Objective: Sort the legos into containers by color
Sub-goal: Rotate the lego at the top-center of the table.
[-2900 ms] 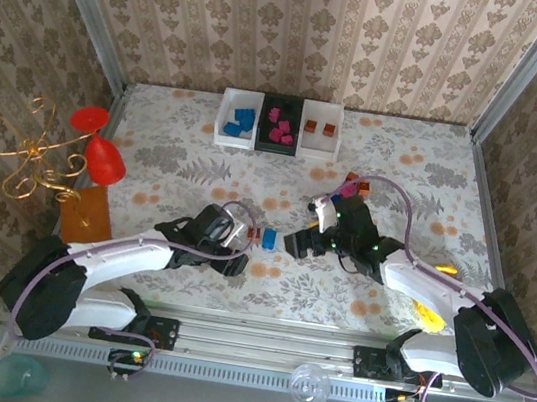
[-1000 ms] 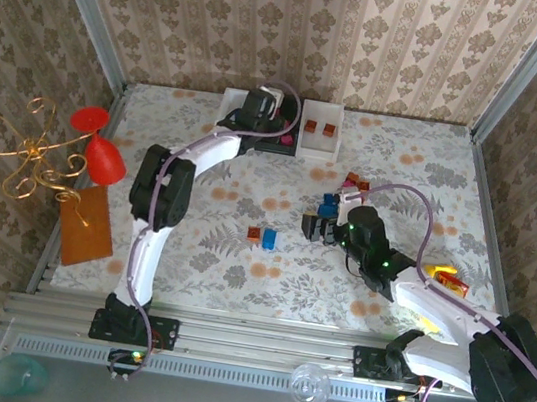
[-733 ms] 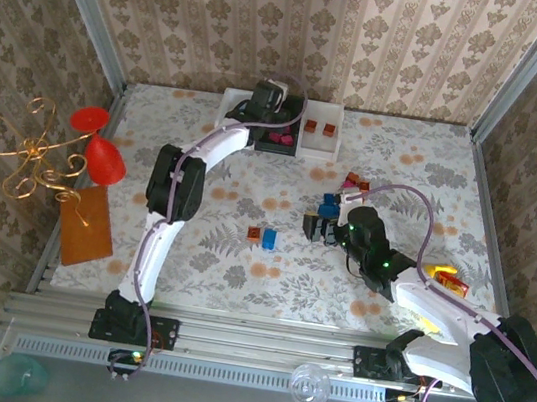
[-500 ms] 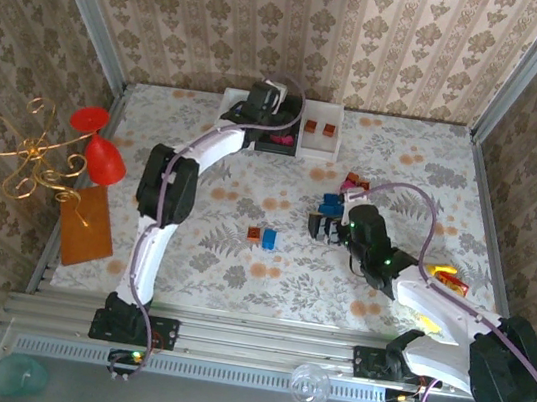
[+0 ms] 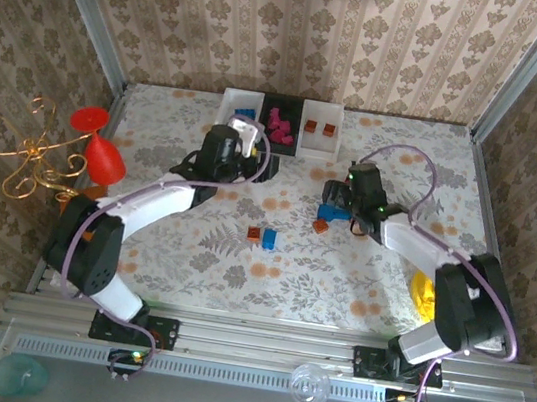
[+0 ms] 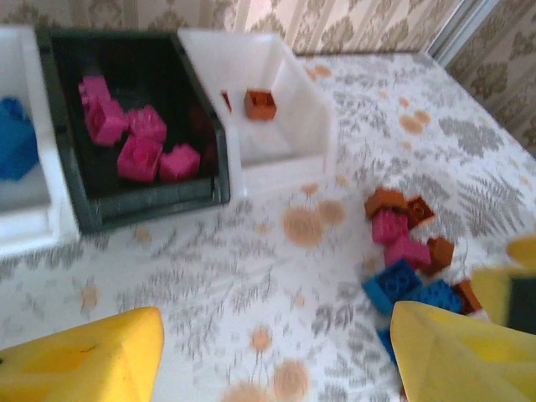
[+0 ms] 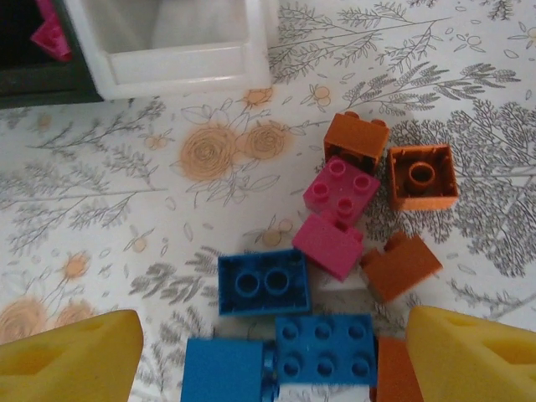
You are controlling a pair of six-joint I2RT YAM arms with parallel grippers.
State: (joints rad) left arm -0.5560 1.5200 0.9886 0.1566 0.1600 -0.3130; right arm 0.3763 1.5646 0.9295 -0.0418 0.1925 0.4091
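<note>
Right gripper (image 7: 272, 318): jaws spread wide, nothing clamped, yellow fingers (image 7: 71, 356) straddling the near end of the loose lego pile (image 7: 335, 251) on the floral table (image 7: 126, 209). Between the fingers are an upturned blue brick (image 7: 264, 282), a blue six-stud brick (image 7: 325, 347) touching it, and a third blue brick (image 7: 226, 370) cut off by the frame edge. Just beyond are two magenta bricks (image 7: 341, 190) touching each other, with orange-brown bricks (image 7: 356, 138) around them, among them an upturned brick (image 7: 421, 176) lying hollow side up. Left gripper (image 6: 276, 322): also open and empty, hanging over bare table short of the bin row. Ahead of it the three bins sit side by side, touching. The left white bin (image 6: 25, 226) holds blue pieces (image 6: 12, 151), the black bin (image 6: 142, 205) in the middle holds several magenta pieces (image 6: 138, 157), and the right white bin (image 6: 280, 167) has two orange-brown pieces (image 6: 260, 103) near its far end. The same pile is visible off to the right in this view, well apart from the bins. From the top camera the bin row is against the far wall, with the left gripper just in front of it. Two strays lie mid-table between the arms, close together: an orange-brown stray (image 5: 254, 233) and a blue stray (image 5: 269, 238). A yellow object (image 5: 422, 290) lies beside the right arm, partly hidden.
</note>
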